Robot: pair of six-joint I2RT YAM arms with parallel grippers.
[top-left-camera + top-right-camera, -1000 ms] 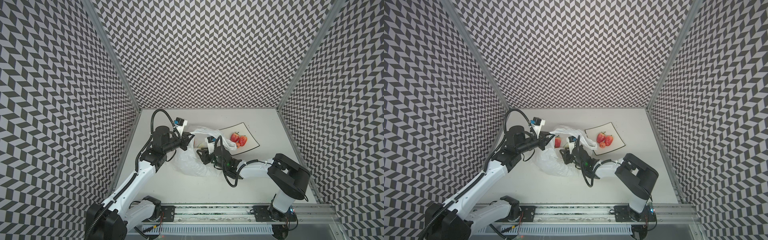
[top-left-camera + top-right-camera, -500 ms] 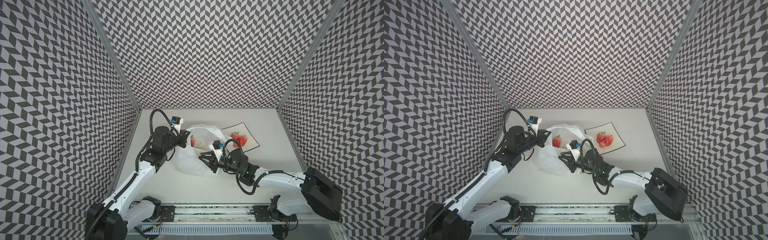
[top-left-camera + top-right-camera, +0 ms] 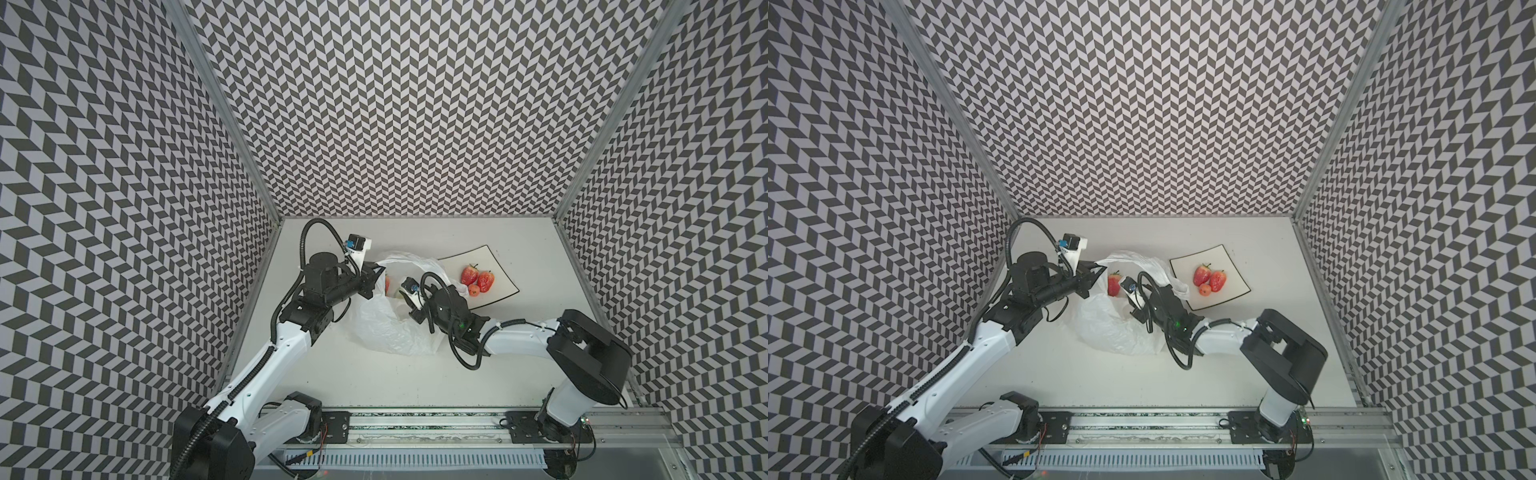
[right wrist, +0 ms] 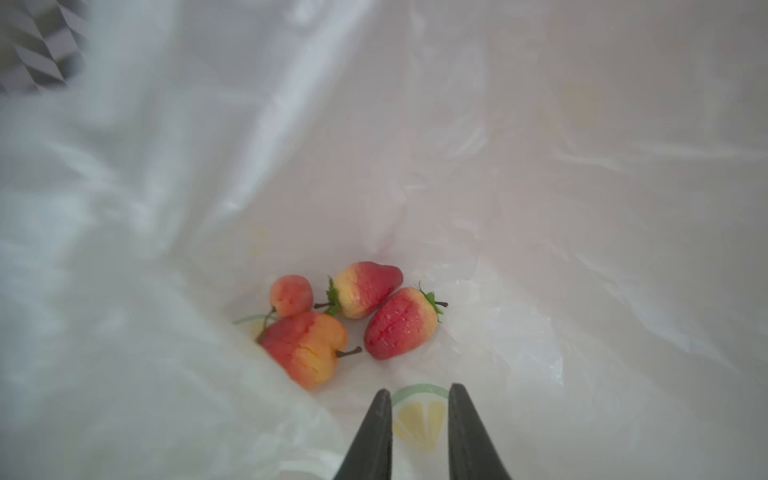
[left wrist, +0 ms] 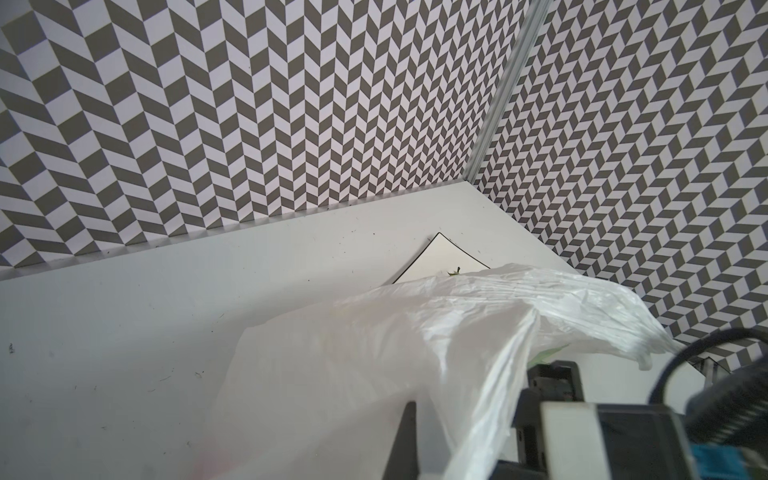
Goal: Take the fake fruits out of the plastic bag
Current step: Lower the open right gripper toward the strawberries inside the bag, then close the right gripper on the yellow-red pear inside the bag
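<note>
Plastic bag (image 4: pixel 540 208) — edge pinched in left gripper (image 3: pixel 1098 272) — holds four fake fruits (image 4: pixel 365 291); plate (image 3: pixel 480 255) holds three; right gripper (image 4: pixel 419 390) slightly parted, empty.

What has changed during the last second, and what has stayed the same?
The right gripper rose slightly; its jaws are apart and hold nothing. The left gripper still grips the bag, and the three fruits on the plate have not moved.
</note>
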